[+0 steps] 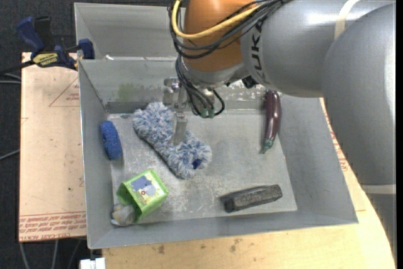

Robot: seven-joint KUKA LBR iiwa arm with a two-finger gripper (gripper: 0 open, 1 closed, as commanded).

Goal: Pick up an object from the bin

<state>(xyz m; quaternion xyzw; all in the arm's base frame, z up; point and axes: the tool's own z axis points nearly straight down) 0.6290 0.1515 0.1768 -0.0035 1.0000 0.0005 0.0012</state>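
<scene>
My gripper (181, 130) hangs below the orange cover, over the middle of the bin. One slim finger reaches down onto a fluffy blue-and-white sock (169, 138) that lies slantwise in the bin's centre. Only that finger is plain to see, and the sock's pile hides its tip. A purple toy eggplant (271, 118) leans against the right wall, well to the right of the gripper.
A blue oblong sponge (111, 138) lies at the left wall. A green carton (143, 193) sits at the front left with a grey lump beside it. A dark grey bar (250, 198) lies at the front right. The arm covers the bin's back right.
</scene>
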